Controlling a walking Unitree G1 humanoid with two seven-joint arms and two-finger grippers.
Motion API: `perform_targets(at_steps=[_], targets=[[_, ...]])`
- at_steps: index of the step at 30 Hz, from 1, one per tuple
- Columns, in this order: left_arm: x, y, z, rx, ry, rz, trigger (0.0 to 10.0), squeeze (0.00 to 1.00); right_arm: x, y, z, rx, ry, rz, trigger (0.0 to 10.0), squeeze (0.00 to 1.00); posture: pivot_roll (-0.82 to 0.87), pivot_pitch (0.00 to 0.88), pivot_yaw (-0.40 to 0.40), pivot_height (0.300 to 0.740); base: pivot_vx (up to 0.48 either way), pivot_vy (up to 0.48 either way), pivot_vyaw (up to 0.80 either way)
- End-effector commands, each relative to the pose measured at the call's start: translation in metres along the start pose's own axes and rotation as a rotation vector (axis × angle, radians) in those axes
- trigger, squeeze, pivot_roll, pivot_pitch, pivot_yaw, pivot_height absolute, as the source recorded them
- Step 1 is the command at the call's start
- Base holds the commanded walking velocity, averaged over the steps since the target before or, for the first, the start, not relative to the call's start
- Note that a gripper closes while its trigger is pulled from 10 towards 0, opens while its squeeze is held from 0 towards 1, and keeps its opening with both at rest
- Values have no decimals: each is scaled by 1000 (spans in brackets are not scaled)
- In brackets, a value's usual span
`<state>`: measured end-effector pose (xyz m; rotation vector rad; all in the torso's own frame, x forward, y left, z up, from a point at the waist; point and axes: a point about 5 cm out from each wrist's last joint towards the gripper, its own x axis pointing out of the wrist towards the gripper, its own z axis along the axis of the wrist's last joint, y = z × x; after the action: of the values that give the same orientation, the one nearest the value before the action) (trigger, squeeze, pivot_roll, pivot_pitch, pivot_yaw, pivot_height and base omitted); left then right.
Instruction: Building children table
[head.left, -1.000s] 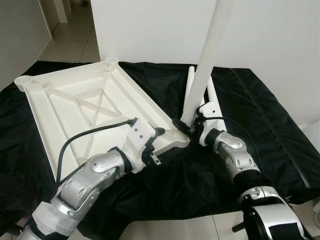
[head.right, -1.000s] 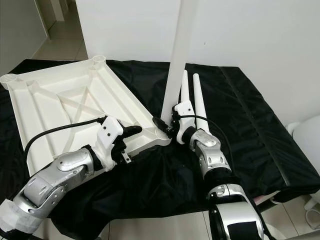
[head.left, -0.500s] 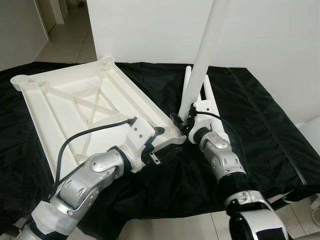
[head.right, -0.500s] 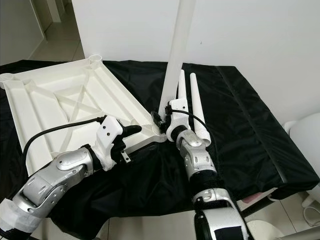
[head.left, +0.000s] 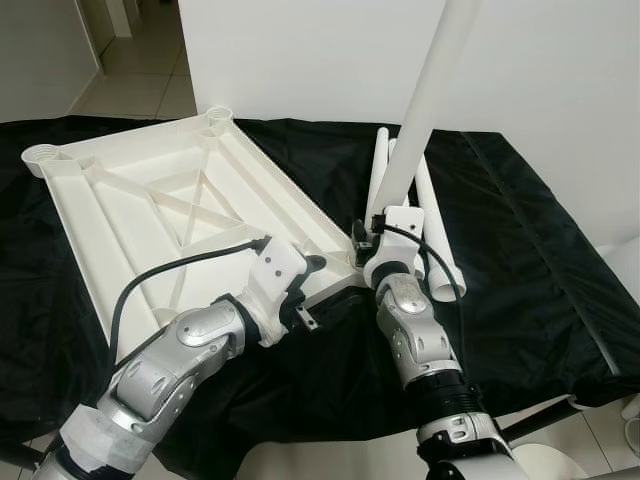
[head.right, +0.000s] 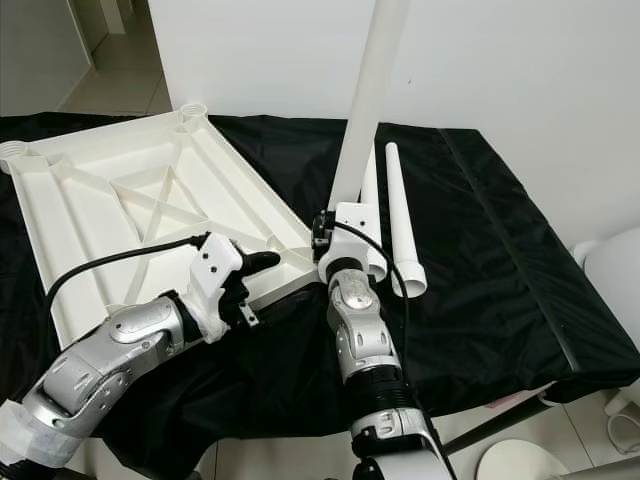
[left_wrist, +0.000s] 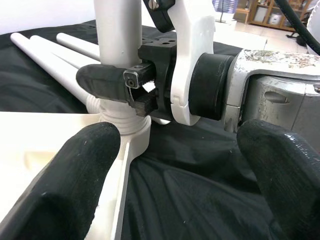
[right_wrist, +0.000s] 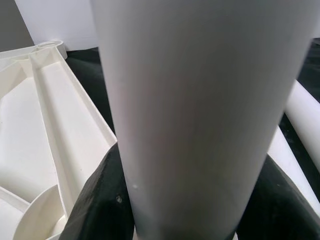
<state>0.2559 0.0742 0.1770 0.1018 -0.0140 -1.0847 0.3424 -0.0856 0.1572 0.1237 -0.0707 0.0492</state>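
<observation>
Basically, your right gripper was clamped on the white leg just above its threaded end, which sat in the near right corner socket of the upturned tabletop on the black cloth. The leg stood close to upright, leaning slightly right. I'd judge it light, stiff, smooth plastic, so it could slip in the pads when twisted; a low hold near the thread looked right. The right forearm rose steeply from the near edge, wrist bent toward the socket. Your left gripper had its fingers spread apart, hovering just beside that corner, forearm angled in from near left. Three spare legs lay right of the tabletop, behind the right wrist.
</observation>
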Motion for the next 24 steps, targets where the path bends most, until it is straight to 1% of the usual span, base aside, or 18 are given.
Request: perform_targets(at_steps=[1, 3, 4, 10, 11, 12, 13, 16, 17, 18, 19, 20, 21, 24], targets=[[-1, -7, 1, 8, 4, -112, 10000, 0, -2, 4, 14, 36, -65, -10, 10000, 0, 52, 65, -65, 740, 0, 0, 0], [-1, -7, 1, 8, 4, -113, 10000, 0, -2, 4, 15, 32, -70, -11, 10000, 0, 52, 65, -65, 740, 0, 0, 0], [-1, -8, 0, 7, 4, -114, 10000, 0, -3, 5, 16, 36, -78, 1, 10000, 1000, 51, 67, -65, 740, 0, 0, 0], [-1, -8, 0, 3, 3, -113, 10000, 0, -5, 4, 20, 21, -110, 35, 10000, 1000, 51, 67, -72, 740, 0, 0, 0], [-1, -9, 0, 2, 2, -111, 10000, 0, -6, 4, 21, 21, -109, 61, 10000, 1000, 51, 67, -72, 740, 0, 0, 0], [0, -9, 0, 2, 1, -111, 10000, 0, -7, 4, 21, 23, -108, 102, 10000, 0, 51, 65, -73, 740, 0, 0, 0], [0, -9, 0, 2, 1, -110, 10000, 0, -7, 4, 21, 22, -107, 131, 10000, 0, 51, 65, -73, 740, 0, 0, 0], [0, -9, 0, 2, -1, -112, 10000, 0, -8, -1, 21, 6, -97, 301, 10000, 0, 48, 62, -74, 740, 0, 0, 0], [0, -9, 0, 2, -1, -112, 10000, 0, -8, -1, 21, 6, -97, 301, 10000, 0, 48, 62, -74, 740, 0, 0, 0], [1, -9, 0, 2, -2, -112, 10000, 0, -8, -3, 21, 0, -95, 350, 10000, 0, 44, 59, -72, 740, 0, 0, 0], [1, -9, 0, 2, -2, -112, 10000, 0, -8, -3, 21, 0, -95, 350, 10000, 0, 44, 59, -72, 740, 0, 0, 0], [1, -9, 0, 3, -3, -114, 10000, 0, -6, -10, 18, -57, -73, 427, 10000, 0, 43, 57, -70, 740, 0, 0, 0], [1, -9, 0, 3, -3, -114, 10000, 0, -6, -10, 18, -57, -73, 427, 10000, 0, 43, 57, -70, 740, 0, 0, 0], [2, -8, 1, 5, -4, -116, 10000, 0, 2, -21, 11, -125, -26, 504, 10000, 0, 45, 57, -69, 740, 0, 0, 0]])
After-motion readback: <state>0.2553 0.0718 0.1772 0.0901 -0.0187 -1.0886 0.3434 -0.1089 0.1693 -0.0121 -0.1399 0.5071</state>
